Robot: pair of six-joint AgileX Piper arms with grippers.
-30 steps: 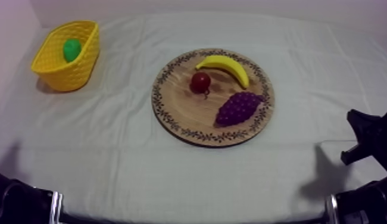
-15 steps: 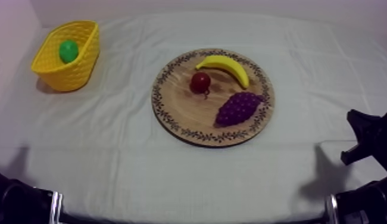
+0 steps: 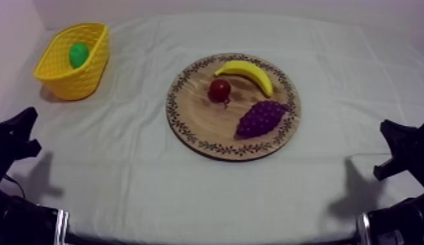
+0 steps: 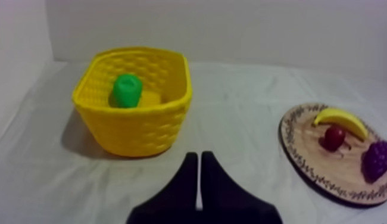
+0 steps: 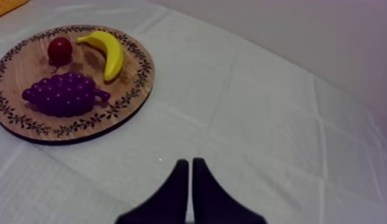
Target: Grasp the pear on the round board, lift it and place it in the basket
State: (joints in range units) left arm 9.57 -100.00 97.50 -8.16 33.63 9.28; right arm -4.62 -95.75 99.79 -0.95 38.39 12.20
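Green pear (image 3: pixel 78 54) lodged inside yellow basket (image 3: pixel 84 81) at desk's far left corner, job judged done; hence left claw (image 4: pixel 199 156) and right claw (image 5: pixel 190 162) pinched together, empty, at near corners.

top view looks down slantwise on the table (image 3: pixel 156 189). left wrist view, behind the left gripper (image 4: pixel 199 158), faces the yellow basket (image 4: pixel 136 128) close ahead; right wrist view faces the wooden board (image 5: pixel 20 65). all share the wooden board.
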